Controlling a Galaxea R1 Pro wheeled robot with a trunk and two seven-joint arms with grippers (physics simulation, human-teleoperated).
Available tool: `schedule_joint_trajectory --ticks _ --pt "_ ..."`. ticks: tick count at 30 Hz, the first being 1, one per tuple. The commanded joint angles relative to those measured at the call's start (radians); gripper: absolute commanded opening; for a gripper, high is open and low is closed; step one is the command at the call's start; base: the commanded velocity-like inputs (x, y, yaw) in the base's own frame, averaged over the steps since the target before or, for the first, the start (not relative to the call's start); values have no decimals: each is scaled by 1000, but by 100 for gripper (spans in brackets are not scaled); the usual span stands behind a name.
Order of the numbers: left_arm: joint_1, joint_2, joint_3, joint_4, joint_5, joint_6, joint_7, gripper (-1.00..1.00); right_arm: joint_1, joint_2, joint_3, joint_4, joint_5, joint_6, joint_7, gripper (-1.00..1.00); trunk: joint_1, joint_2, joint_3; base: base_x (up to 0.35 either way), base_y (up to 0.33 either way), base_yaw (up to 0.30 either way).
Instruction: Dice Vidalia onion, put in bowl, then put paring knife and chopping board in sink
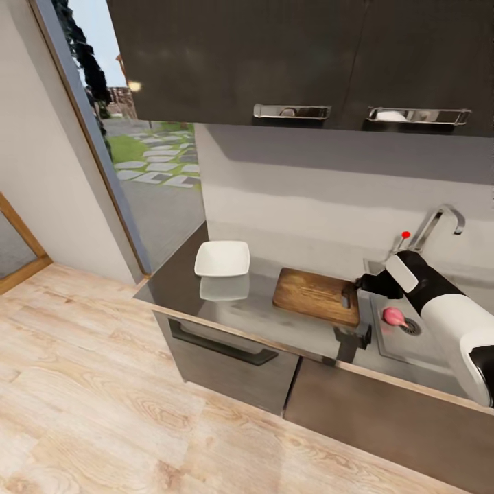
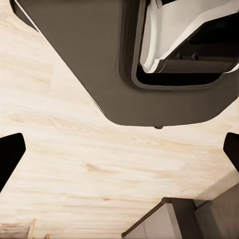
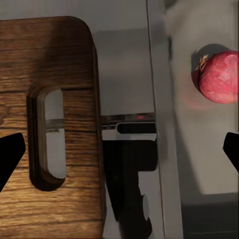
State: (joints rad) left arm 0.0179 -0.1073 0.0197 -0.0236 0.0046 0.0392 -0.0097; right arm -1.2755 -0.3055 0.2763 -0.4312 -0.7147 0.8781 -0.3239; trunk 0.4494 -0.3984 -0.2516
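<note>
The onion (image 1: 394, 316), a reddish-pink ball, lies in the steel sink (image 1: 391, 350) beside the round drain (image 1: 410, 326). Left of the basin, the brown chopping board (image 1: 314, 295) lies on the dark countertop (image 1: 182, 281), slot hole toward the sink. A white squarish bowl (image 1: 221, 259) sits further left. My right gripper (image 1: 360, 283) hovers open above the gap between board and sink. Its wrist view looks down on the board's slot (image 3: 47, 139), the sink rim (image 3: 159, 99) and the onion (image 3: 219, 77). My left gripper (image 2: 119, 152) hangs open over the floor. The paring knife is out of view.
A chrome tap (image 1: 439, 223) with a red knob (image 1: 405, 234) stands behind the sink. Black upper cabinets (image 1: 274, 55) hang overhead. A window (image 1: 147, 158) and light wood floor (image 1: 103, 384) lie to the left. The robot's base (image 2: 149, 59) appears above the floor in the left wrist view.
</note>
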Motion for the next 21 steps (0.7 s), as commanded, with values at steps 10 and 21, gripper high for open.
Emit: schedule_joint_trajectory --ticks 10,21 --pt "0 0 3 -6 0 -49 0 100 -1 -12 7 -1 -10 2 -7 100 1 -2 11 0 0 0" --pt "0 2 7 -19 1 -104 0 100 -1 -16 1 -1 -11 2 -7 100 1 -2 23 0 0 0"
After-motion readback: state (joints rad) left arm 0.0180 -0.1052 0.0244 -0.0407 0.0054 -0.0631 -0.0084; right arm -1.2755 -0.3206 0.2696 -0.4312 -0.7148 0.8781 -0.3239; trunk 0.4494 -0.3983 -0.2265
